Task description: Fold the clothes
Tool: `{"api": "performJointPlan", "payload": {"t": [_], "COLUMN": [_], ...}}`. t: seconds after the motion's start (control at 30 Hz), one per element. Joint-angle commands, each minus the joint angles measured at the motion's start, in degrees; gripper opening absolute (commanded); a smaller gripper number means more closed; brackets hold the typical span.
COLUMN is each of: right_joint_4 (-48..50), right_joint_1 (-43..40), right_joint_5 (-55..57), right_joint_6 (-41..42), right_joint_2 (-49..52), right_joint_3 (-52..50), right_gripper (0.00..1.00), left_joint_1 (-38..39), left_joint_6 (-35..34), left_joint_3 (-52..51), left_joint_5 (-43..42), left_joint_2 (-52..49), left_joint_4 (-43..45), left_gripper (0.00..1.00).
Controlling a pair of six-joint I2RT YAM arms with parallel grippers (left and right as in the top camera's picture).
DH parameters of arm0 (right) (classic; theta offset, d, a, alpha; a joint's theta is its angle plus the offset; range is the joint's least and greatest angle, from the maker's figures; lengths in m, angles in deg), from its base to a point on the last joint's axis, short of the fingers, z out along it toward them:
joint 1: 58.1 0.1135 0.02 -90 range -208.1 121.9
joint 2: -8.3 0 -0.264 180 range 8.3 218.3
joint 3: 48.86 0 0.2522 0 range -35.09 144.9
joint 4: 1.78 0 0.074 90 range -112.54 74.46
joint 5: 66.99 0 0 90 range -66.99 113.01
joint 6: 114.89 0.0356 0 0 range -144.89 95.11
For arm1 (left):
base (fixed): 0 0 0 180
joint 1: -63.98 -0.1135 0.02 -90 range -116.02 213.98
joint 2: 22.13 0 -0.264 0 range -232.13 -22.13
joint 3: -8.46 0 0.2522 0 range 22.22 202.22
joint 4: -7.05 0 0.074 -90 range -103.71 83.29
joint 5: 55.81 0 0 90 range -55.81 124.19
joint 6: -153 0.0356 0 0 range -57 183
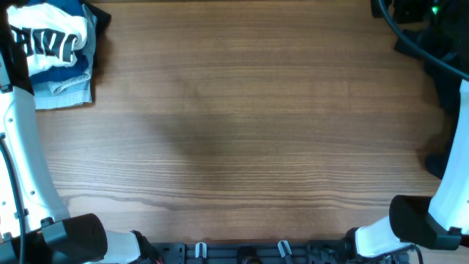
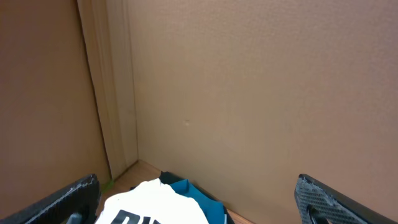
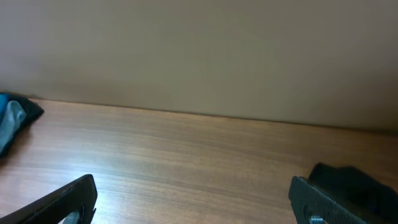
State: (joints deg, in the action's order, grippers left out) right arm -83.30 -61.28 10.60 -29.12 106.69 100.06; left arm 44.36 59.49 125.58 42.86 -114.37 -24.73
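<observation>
At the 10 o'clock corner of the wood-grain surface [image 1: 234, 132], a white T-shirt [image 1: 51, 33] with black lettering lies folded atop blue garments [image 1: 66, 73]. A black garment [image 3: 354, 180] lies toward 2 o'clock and shows both from the right wrist and from overhead. The left wrist view alone shows cardboard walls [image 2: 249, 81] meeting behind the pile. The left tool [image 2: 199, 208] and right tool [image 3: 193, 202] both gape, released, grasping nothing.

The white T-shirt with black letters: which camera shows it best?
The overhead view: the white T-shirt lies atop a stack of clothes at the table corner, lettering visible. The left wrist view catches only part of it; the right wrist view shows none.
</observation>
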Motion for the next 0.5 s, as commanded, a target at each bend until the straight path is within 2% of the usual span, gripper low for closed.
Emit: {"api": "performJointPlan", "payload": {"t": [0.0, 0.13, 0.23, 0.33, 0.4, 0.47], "right_joint_4": [-0.7, -0.5, 4.8, 17.0, 31.3, 41.5], "right_joint_1": [0.1, 0.2, 0.5, 0.5, 0.5, 0.5], "right_joint_5": [1.0, 1.0, 1.0, 1.0, 3.0, 5.0], "right_joint_6": [-0.7, -3.3, -3.0, -1.0, 2.3, 4.6], "right_joint_2": [0.7, -1.5, -8.4, -17.7, -28.0, -36.2], "right_joint_3": [-0.1, -2.5, -11.3, -26.0, -43.7, -57.9], "right_gripper": [1.00, 1.00, 1.00, 1.00, 1.00, 1.00], "left_joint_1": [-0.1, -0.1, -0.1, -0.1, -0.1, -0.1], "left_joint_6": [0.1, 0.1, 0.1, 0.1, 0.1, 0.1], "left_joint_3": [-0.4, -0.4, -0.4, -0.4, -0.4, -0.4], "left_joint_5": [-0.2, -0.2, -0.2, -0.2, -0.2, -0.2], "left_joint_2": [-0.4, -0.4, -0.4, -0.4, -0.4, -0.4], "left_joint_4": [0.1, 0.1, 0.1, 0.1, 0.1, 0.1], "left_gripper": [1.00, 1.00, 1.00, 1.00, 1.00, 1.00]}}
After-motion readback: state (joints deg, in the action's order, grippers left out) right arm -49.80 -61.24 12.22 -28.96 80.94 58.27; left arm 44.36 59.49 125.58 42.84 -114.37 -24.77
